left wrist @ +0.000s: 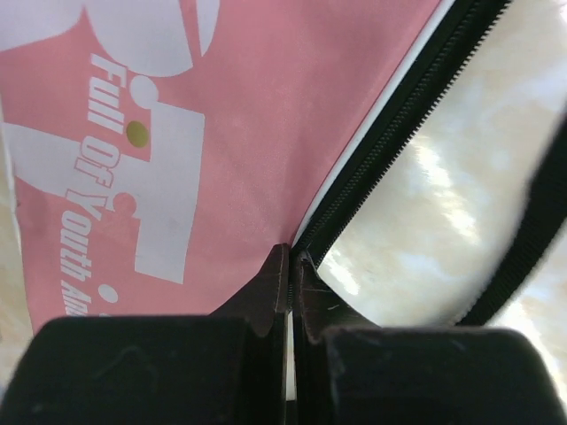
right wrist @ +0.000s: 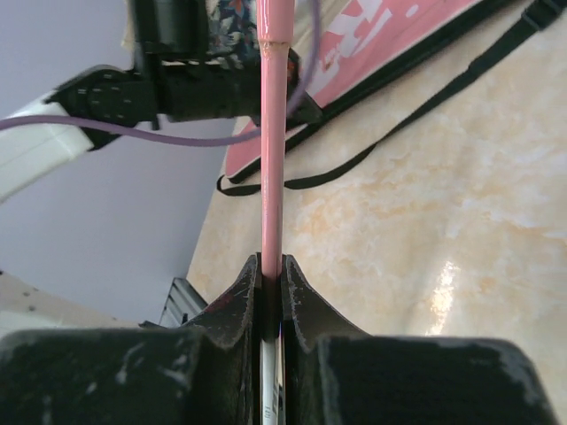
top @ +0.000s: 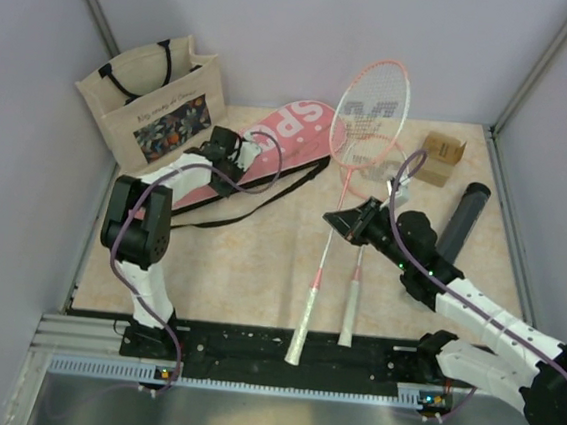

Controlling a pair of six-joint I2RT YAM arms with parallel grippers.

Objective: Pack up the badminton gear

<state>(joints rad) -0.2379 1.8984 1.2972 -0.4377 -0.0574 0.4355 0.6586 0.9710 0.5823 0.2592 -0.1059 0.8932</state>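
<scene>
While right hand [right wrist: 272,273] grips racket [right wrist: 274,159], axis near-far, head far.

Light: bright, even, diffuse; source probably overhead, unseen.
Shadows, top view: soft and faint, close under the arms on the tabletop [top: 259,260].
Glare, left wrist: white sheen on tabletop, 3 o'clock.
Glare, right wrist: pale streak, 5 o'clock.
Focus, left wrist: left gripper [left wrist: 291,266] blurred, 6 o'clock; strap [left wrist: 532,221] smeared, 3 o'clock; cover [left wrist: 221,133] print crisp.
Focus, right wrist: right gripper [right wrist: 272,270] soft, 6 o'clock; racket [right wrist: 274,159] sharp, 12 o'clock.
</scene>
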